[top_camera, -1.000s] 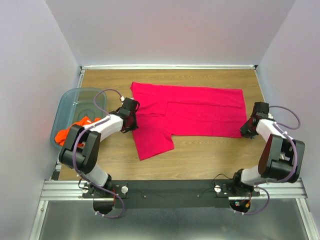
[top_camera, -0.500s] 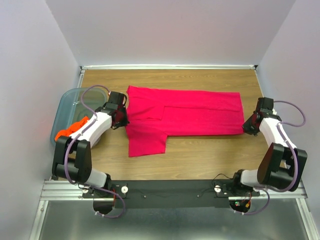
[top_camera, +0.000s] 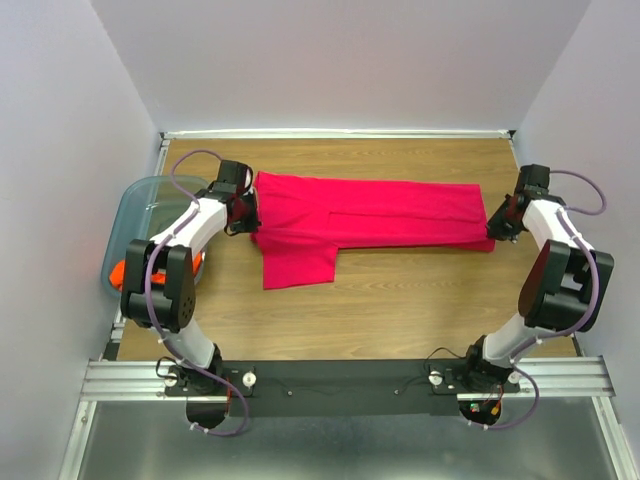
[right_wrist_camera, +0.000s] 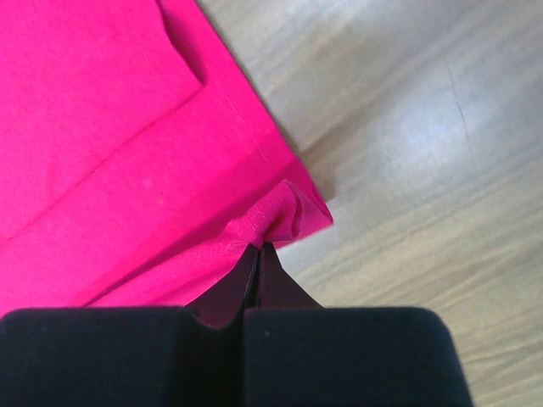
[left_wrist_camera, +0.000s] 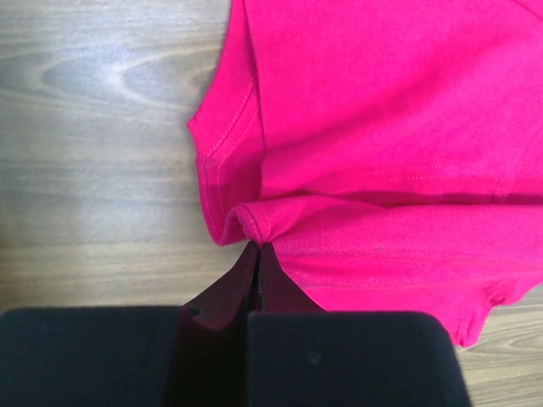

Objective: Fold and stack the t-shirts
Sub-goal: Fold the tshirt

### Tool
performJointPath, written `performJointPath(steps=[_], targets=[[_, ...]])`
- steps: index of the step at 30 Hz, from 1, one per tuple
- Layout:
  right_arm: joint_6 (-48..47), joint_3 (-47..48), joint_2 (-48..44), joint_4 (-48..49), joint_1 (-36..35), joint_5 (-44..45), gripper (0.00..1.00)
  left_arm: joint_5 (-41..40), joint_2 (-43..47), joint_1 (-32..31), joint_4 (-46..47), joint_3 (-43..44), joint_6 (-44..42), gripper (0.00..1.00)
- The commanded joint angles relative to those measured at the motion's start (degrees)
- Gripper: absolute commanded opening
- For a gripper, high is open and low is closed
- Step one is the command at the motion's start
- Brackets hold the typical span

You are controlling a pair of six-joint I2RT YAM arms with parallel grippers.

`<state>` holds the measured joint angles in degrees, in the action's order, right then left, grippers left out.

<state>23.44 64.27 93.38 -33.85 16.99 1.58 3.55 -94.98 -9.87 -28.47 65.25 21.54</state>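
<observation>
Left gripper (top_camera: 250, 218) and right gripper (top_camera: 495, 228) each clamp shut on one end of the partly folded magenta t-shirt (top_camera: 380, 215) on the wooden table (top_camera: 400, 300), while the orange t-shirt (top_camera: 117, 272) lies bunched in the plastic bin (top_camera: 150, 182), nothing stacked yet.

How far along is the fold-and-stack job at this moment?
Done: the plain magenta-pink cloth t-shirt lies on the wooden table, apparently folded once lengthwise, one sleeve poking out at its near side. In hand: the left pincer and right pincer are each shut on an opposite end of it. Left: finishing that fold, then the bright orange t-shirt, still in the translucent blue-grey plastic bin; nothing is stacked.
</observation>
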Motion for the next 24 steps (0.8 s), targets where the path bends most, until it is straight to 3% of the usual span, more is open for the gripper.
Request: performJointPath(steps=[1,24], targets=[[-1.9,4.4,2.8,-1.0,0.3,-0.5,0.01,2.0,-1.5,1.3,0.7,2.3,-1.4,0.00],[-3.3,14.0,14.5,-1.0,-1.6,1.6,0.01,0.8,-7.9,2.9,4.4,4.3,-0.4,0.00]])
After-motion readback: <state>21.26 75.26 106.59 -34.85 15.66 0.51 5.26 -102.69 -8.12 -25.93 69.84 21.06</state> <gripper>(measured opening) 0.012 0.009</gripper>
